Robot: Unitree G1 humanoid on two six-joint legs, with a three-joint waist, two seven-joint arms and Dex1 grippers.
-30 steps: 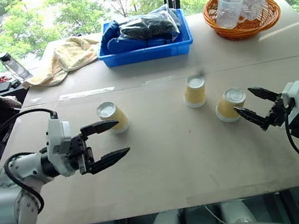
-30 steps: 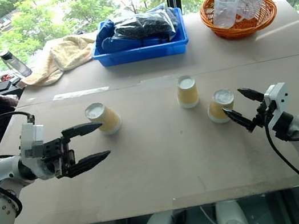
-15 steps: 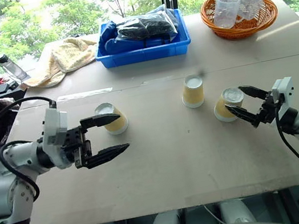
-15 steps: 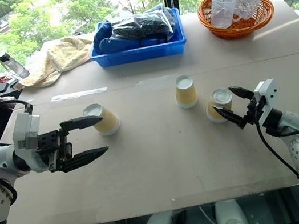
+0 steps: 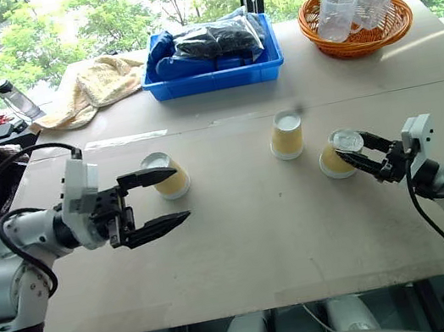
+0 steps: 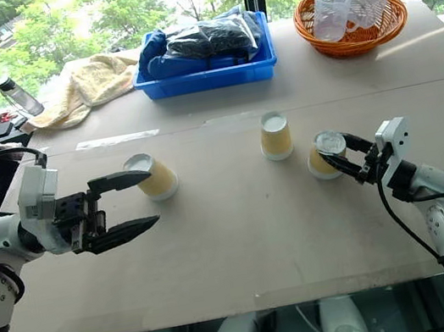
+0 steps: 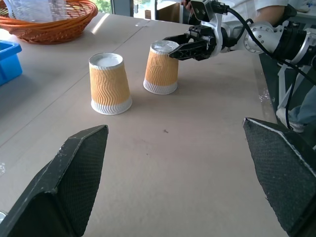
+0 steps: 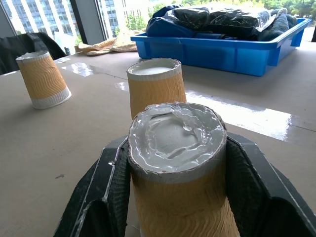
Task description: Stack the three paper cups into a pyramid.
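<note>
Three yellow-tan paper cups stand upside down on the table: the left cup [image 5: 165, 174], the middle cup [image 5: 287, 135] and the right cup [image 5: 336, 156]. My right gripper [image 5: 349, 151] is shut on the right cup near its top, and its fingers [image 8: 106, 195] press both sides of the right cup [image 8: 177, 168]. My left gripper [image 5: 180, 194] is open and holds nothing. Its upper fingertip lies just beside the left cup. In the left wrist view, the middle cup [image 7: 109, 83] and the gripped right cup [image 7: 162, 66] stand beyond the spread fingers [image 7: 69, 185].
A blue bin [image 5: 215, 78] of dark bags sits at the table's far edge. A wicker basket [image 5: 363, 36] with clear plastic cups is at the far right, with a beige towel [image 5: 92, 86] and a bottle [image 5: 16, 97] at the far left. A person's sleeve [image 7: 269, 9] shows behind my right arm.
My right gripper has closed on the right cup, which stood between its open fingers before. The left gripper has stayed open in the same place.
</note>
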